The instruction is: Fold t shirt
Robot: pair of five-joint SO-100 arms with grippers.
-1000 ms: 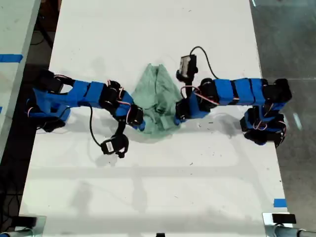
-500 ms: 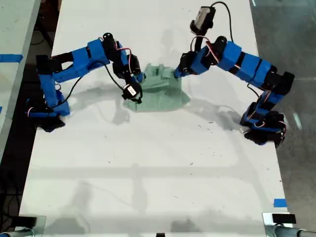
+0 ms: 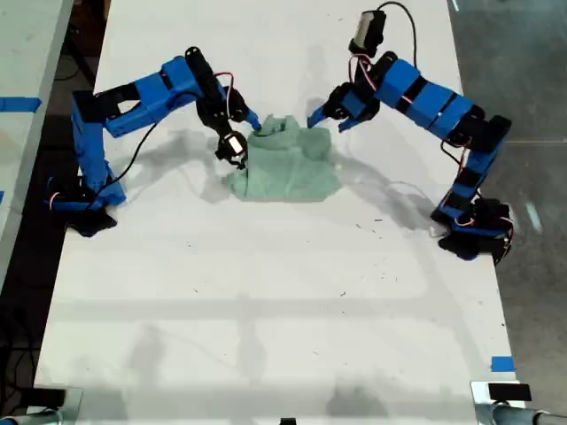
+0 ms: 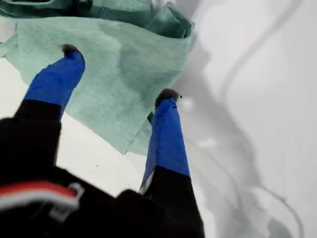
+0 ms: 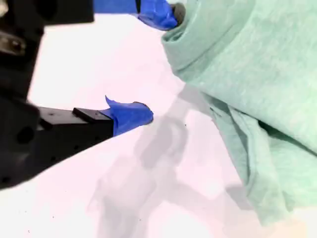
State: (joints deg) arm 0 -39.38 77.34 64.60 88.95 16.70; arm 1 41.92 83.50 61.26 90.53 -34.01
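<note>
Lying bunched in a rough rectangle, the t shirt (image 3: 285, 164) sits on the table (image 3: 266, 336) nearer its far edge in the exterior view, between both arms. It looks partly folded: layers overlap, but the edges are uneven and wrinkled, so tidying folds seem left. My first gripper (image 4: 119, 74) hangs spread over one loose edge, holding nothing. My second gripper (image 5: 158, 64) is spread too, just beside the cloth.

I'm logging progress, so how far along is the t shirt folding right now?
The t shirt lies bunched into a rough, wrinkled bundle on the white table, so one fold looks made. Nothing is in hand: my first end effector and my second end effector are open at its edges. Flattening and neater folds remain.
</note>
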